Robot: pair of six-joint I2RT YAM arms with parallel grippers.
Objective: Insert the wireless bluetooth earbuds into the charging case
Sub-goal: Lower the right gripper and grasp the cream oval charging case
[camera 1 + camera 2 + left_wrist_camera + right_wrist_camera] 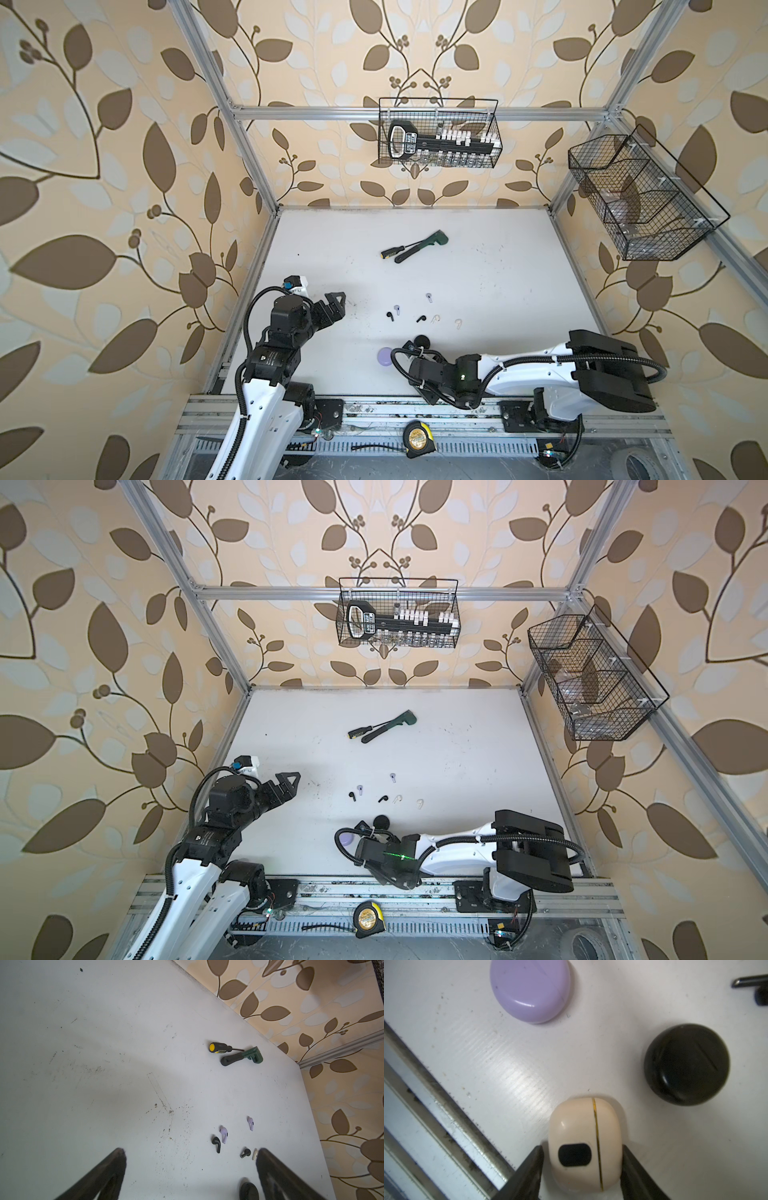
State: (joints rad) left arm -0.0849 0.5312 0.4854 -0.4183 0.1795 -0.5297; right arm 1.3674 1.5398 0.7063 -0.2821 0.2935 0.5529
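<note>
Both top views look down from high above the near edge, taking in the whole table almost identically. The left wrist camera looks from low over the left side toward the far right, sharing the earbuds and black case with them. The right wrist camera hangs very close above the near edge, facing down on that same case.

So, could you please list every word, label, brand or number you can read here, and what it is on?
Nothing reads clearly.
Tape measure: yellow label with print, too small to read.
Black tool rack: white label, blurred.
Left arm: small white mark, too small to read.
Cream case: no lettering, only a gold line and a black oval.
</note>
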